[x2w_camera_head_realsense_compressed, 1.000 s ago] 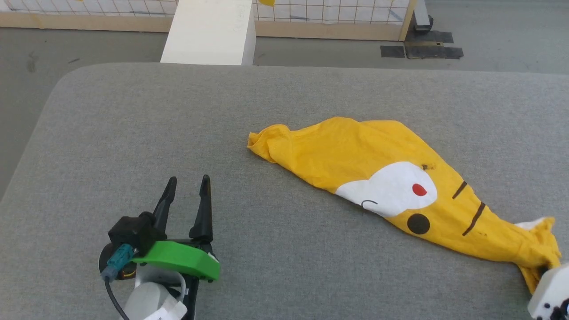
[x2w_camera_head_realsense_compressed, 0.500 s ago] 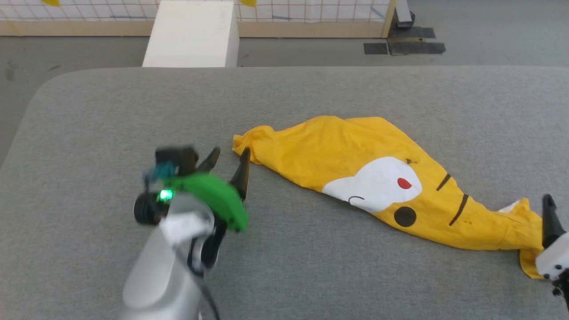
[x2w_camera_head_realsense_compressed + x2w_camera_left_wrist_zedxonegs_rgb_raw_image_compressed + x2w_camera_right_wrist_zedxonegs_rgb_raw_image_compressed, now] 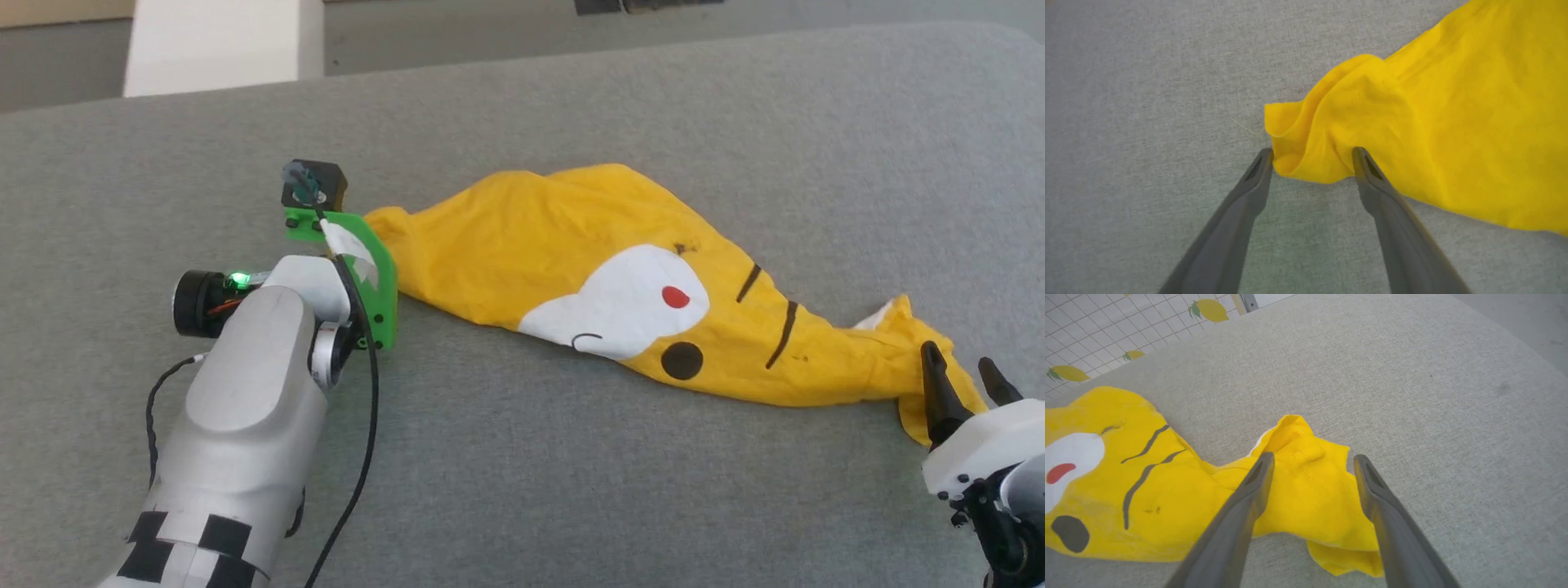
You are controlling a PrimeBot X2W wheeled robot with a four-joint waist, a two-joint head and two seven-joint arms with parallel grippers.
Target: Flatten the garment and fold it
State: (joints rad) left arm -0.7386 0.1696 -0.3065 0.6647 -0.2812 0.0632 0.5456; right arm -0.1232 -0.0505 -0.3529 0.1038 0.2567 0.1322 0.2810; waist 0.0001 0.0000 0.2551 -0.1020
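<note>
Although nothing is pinched just now, the left tool [image 3: 1312,157] looks set for it: its two dark fingers stand spread, one on each side of the rolled-up end of the garment [image 3: 571,245], tips right at the cloth, at the shirt's 10 o'clock end. From there the yellow T-shirt lies on the grey padded surface [image 3: 522,490] as a long bunched sausage rather than a flat shape, running down toward 4 o'clock. Its white patch with the red dot, a black dot and two short black stripes face up about midway. At that far end the right tool [image 3: 955,357] hangs over the crumpled corner, fingers likewise parted and gripping nothing, with yellow cloth lying between and under them. I'd say the job is at the very start of its flattening part, with no fold made. Next, to my eye, both tools need to close on their ends, each taking a firm bite of cloth, then lift and draw apart toward 10 and 4 o'clock so the shirt opens out. A shallow bite on the left could slip off that thick roll.
</note>
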